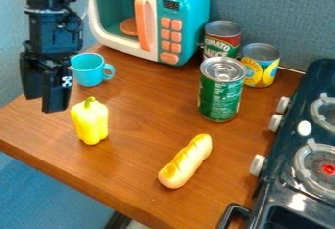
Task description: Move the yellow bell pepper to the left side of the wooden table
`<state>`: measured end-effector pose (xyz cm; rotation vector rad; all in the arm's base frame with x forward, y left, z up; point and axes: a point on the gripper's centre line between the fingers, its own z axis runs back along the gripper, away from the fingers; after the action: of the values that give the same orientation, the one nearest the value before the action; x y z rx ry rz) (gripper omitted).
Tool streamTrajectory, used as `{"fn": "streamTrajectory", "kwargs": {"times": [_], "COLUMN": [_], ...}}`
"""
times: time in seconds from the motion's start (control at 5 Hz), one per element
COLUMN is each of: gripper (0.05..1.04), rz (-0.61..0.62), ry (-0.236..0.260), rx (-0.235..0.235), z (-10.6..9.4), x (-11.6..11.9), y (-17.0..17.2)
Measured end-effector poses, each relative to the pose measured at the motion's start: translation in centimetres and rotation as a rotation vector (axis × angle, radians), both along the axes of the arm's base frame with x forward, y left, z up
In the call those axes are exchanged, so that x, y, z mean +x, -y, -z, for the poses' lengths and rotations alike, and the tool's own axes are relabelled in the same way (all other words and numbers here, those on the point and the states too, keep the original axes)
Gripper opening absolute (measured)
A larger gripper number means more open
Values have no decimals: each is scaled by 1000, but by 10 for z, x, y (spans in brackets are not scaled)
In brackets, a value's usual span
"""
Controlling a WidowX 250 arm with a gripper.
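Note:
The black gripper (pixel 44 101) hangs at the upper left, pointing down, beside the turquoise cup (pixel 89 71). A yellow bell pepper (pixel 91 121) with a green stem stands upright on the wooden counter, just to the gripper's lower right and nearest to it. Farther right, a bread roll (pixel 185 161) with a scored golden top lies diagonally near the counter's front. A green can (pixel 221 93) stands right of centre. Behind it are a red-and-green can (pixel 222 38) and a yellow can (pixel 260 66).
A toy microwave (pixel 147 20), turquoise and white with orange buttons, stands at the back. The dark toy stove (pixel 280 167) runs along the right side, its knobs facing the counter (pixel 147 108). The counter's front edge slants down from left to lower centre.

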<state>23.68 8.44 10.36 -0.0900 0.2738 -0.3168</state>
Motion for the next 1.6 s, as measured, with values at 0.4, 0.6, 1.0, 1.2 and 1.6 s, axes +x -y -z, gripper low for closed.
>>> {"fn": "streamTrajectory", "kwargs": {"times": [0.4, 0.6, 1.0, 1.2, 1.6], "gripper": [1001, 1001, 1001, 1001, 969], "rz": [-12, -2, 6, -19, -30], "ry": [123, 164, 211, 215, 185], "rx": [43, 58, -9, 6, 53], "z": [5, 8, 11, 18, 34], "x": [22, 31, 39, 43, 48], "y": [1, 6, 15, 13, 17]}}
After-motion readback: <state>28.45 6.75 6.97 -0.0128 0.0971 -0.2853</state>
